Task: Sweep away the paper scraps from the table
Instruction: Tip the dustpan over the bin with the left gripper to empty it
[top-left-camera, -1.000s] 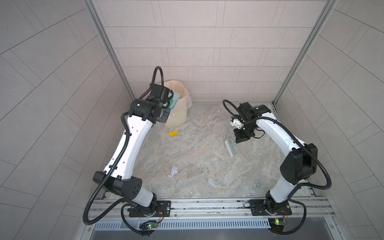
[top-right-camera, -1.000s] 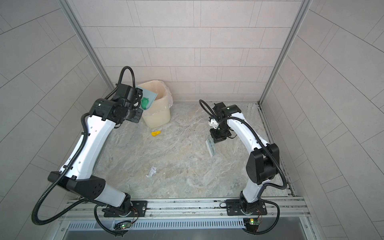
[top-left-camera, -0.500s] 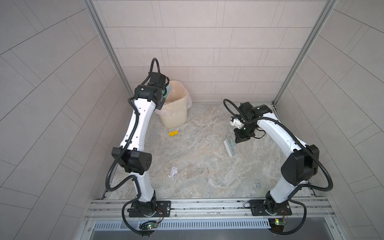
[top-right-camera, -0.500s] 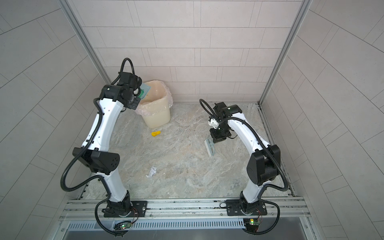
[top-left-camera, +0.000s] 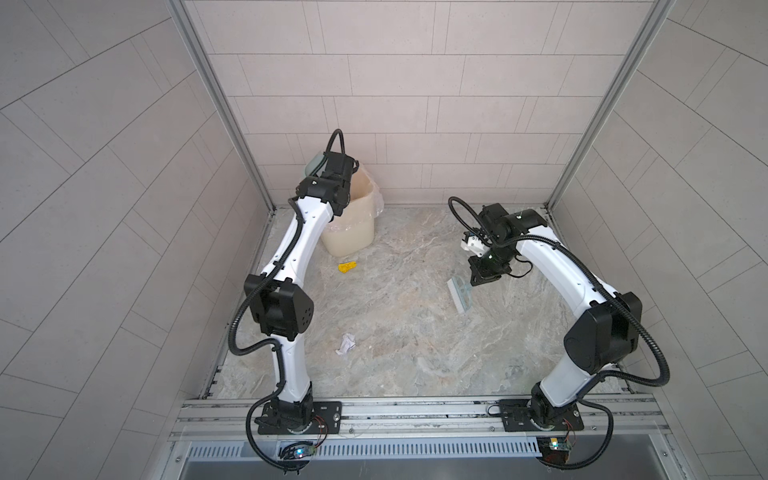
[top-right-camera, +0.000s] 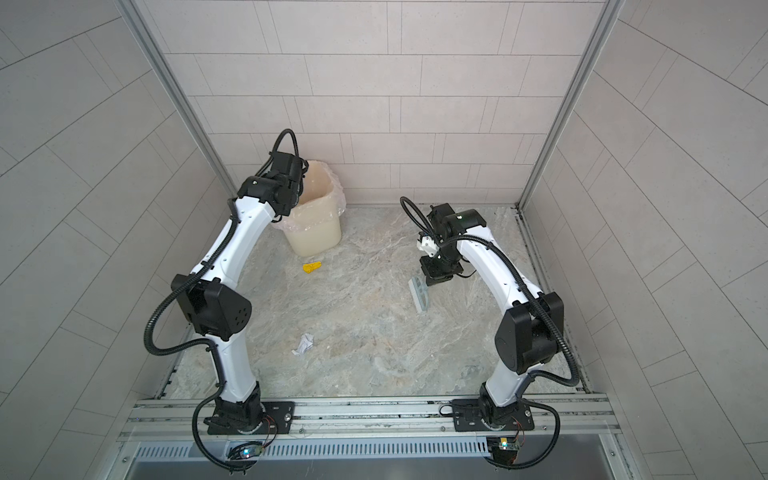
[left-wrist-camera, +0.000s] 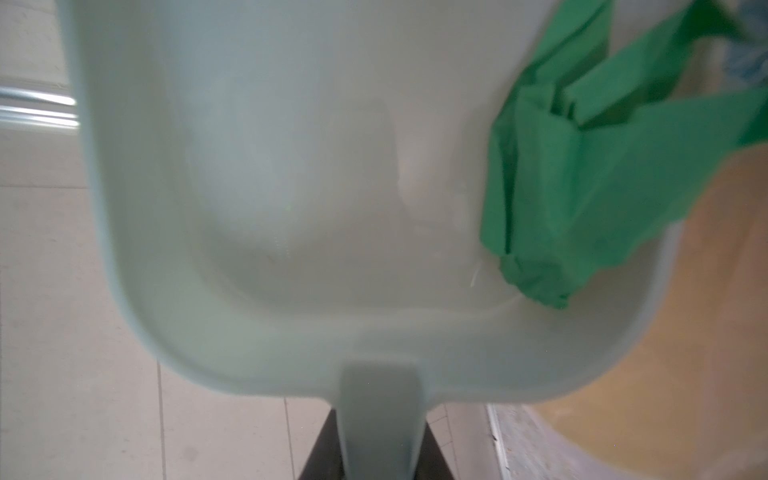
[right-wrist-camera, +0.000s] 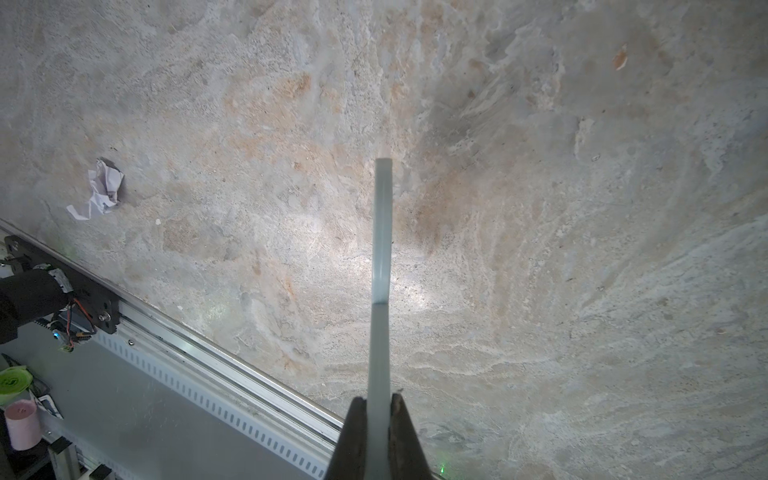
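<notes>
My left gripper (left-wrist-camera: 380, 451) is shut on the handle of the pale blue dustpan (left-wrist-camera: 291, 208), held tilted at the bin's far left rim. A green paper scrap (left-wrist-camera: 582, 178) lies against one side of the pan. In both top views a yellow scrap (top-left-camera: 347, 267) (top-right-camera: 312, 267) lies on the table (top-left-camera: 415, 332) just in front of the bin. A white scribbled scrap (top-left-camera: 345, 344) (top-right-camera: 304, 344) (right-wrist-camera: 99, 189) lies near the left arm. My right gripper (right-wrist-camera: 379, 409) (top-left-camera: 478, 277) is shut on the hand brush (top-left-camera: 460, 293) (top-right-camera: 419, 294) low over the table at mid right.
The cream bin (top-left-camera: 353, 235) (top-right-camera: 318, 239) with a plastic liner stands in the far left corner against the tiled walls. Aluminium rails (top-left-camera: 415, 409) run along the table's front edge, with both arm bases bolted on them.
The left arm has straightened upward and carried the dustpan from beside the bin's front left to its far left rim. The right arm and brush have barely moved.
</notes>
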